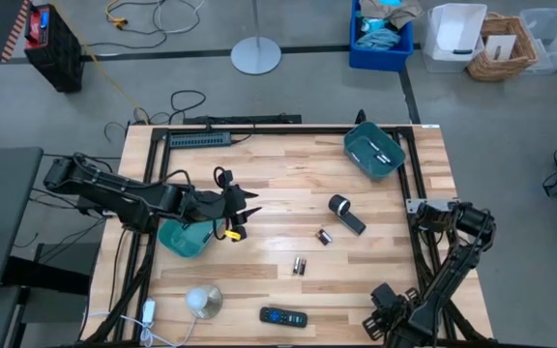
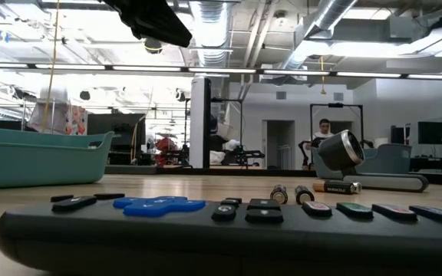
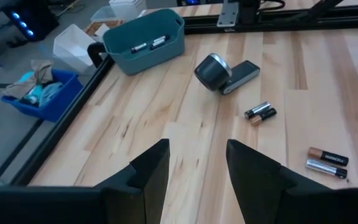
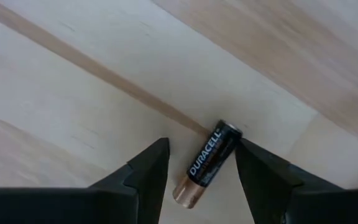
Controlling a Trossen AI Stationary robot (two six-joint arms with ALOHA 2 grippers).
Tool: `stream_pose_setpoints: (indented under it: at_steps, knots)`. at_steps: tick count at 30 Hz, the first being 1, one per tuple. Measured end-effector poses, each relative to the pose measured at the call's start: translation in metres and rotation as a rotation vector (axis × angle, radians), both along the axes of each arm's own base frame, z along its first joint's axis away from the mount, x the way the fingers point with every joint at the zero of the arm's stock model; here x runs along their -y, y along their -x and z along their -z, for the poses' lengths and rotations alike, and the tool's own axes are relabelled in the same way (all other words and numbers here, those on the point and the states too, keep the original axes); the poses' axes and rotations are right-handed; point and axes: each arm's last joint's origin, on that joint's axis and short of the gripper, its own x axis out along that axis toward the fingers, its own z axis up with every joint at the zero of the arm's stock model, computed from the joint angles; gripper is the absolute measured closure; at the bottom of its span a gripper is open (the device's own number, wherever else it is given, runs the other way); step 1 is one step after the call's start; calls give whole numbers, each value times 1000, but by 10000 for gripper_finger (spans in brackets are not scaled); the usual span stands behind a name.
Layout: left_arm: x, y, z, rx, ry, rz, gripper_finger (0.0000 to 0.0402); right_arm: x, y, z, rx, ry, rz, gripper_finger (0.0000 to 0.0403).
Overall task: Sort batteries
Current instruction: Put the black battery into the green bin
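In the high view the left gripper [image 1: 243,215] hangs left of centre beside a teal bin [image 1: 184,238], fingers apart and holding nothing. Open wood stretches rightward from it. Loose batteries [image 1: 299,265] lie in a pair below centre; another pair [image 1: 324,236] sits nearer a black cylinder [image 1: 339,205] and its flat base. A second teal bin [image 1: 374,151] near the table's upper-right edge holds more cells. The remote control [image 1: 283,316] lies by the lower edge.

The right gripper [image 1: 387,319] sits at the lower right corner; its wrist view shows open fingers [image 4: 148,171] either side of a Duracell battery [image 4: 205,163] lying on the table [image 4: 73,112], not clamped.
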Motion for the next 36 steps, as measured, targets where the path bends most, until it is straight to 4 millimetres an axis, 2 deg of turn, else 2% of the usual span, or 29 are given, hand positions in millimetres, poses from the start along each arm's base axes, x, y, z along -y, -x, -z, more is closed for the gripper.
stream_pose_setpoints:
  at_steps: [7,26,36]
  knots:
    - [0,1,1,-8,8,-5,246,-3,1,4,5,-6,4,225]
    - [0,1,2,-7,29,-16,246,-3,2,5,8,2,-1,347]
    - [0,1,2,-6,31,-17,246,-3,1,2,13,31,-43,369]
